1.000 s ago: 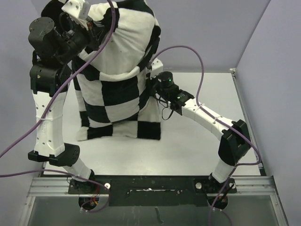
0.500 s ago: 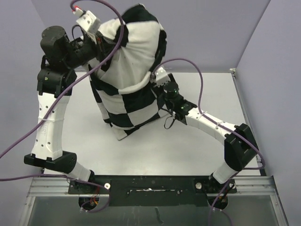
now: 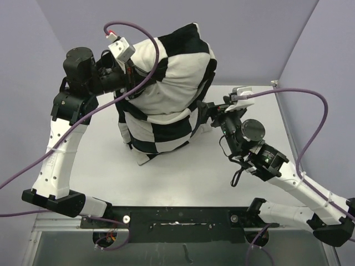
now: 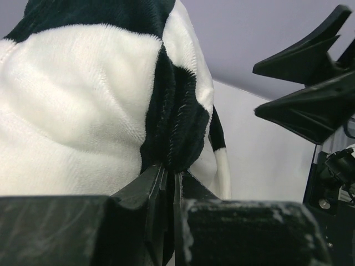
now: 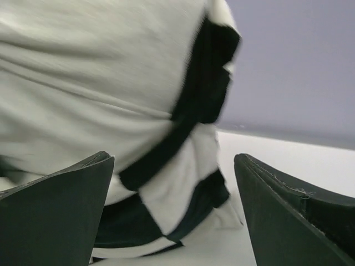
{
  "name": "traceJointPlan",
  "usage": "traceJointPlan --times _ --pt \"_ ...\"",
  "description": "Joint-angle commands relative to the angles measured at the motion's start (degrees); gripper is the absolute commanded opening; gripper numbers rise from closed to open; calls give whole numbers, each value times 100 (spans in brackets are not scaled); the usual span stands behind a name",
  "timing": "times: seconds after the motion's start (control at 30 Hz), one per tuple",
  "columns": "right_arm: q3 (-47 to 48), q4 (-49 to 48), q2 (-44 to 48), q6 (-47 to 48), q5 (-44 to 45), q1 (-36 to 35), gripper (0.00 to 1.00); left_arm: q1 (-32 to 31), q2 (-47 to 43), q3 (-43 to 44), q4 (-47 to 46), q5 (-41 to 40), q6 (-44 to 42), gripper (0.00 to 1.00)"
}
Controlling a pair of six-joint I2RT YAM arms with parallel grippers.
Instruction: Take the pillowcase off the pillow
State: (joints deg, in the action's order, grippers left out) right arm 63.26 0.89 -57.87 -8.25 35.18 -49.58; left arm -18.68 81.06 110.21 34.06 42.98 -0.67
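Observation:
The black-and-white checkered pillowcase (image 3: 166,94) hangs as a plump bundle over the back of the table, its lower end resting on the surface. My left gripper (image 3: 128,67) is shut on a fold of it at the upper left; in the left wrist view the jaws (image 4: 170,176) pinch black fabric (image 4: 177,122). My right gripper (image 3: 204,115) is open just right of the bundle and not touching it. Its fingers (image 5: 55,210) stand wide with the pillowcase (image 5: 111,83) beyond them. The pillow is hidden inside the case.
The white table (image 3: 183,177) is walled by lavender panels at the back and sides. Purple cables (image 3: 288,94) loop above both arms. A black rail (image 3: 177,216) runs along the near edge. The right arm's elbow (image 3: 266,158) hangs over the right half.
My left arm swung the bundle right and gathered its loose lower end. The right gripper let go of the pillowcase's right side, opened wide and drew back to the right.

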Motion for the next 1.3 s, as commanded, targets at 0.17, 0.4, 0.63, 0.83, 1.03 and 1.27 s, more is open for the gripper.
traceJointPlan --times 0.17,0.4,0.63,0.83,1.03,1.27 --pt "1049 -682 -1431 1170 -78 -1185 100 -108 -162 450 230 -116 -111 0" --pt "1492 -1390 -2137 2076 -525 -1037 99 -121 -355 443 548 -166 -296 0" --pt "998 -1957 -1723 2433 -1494 -473 99 -119 -590 356 805 -322 -453 0" --pt "1165 -1690 -1784 2332 -2431 -265 96 -119 -562 408 915 -357 -519 0" --pt "1456 -1635 -2065 2591 -2894 -446 95 -121 -494 431 924 -390 -485 0" --pt "2254 -1112 -2641 2209 -2589 -289 70 -123 -350 632 1153 -312 -412 0"
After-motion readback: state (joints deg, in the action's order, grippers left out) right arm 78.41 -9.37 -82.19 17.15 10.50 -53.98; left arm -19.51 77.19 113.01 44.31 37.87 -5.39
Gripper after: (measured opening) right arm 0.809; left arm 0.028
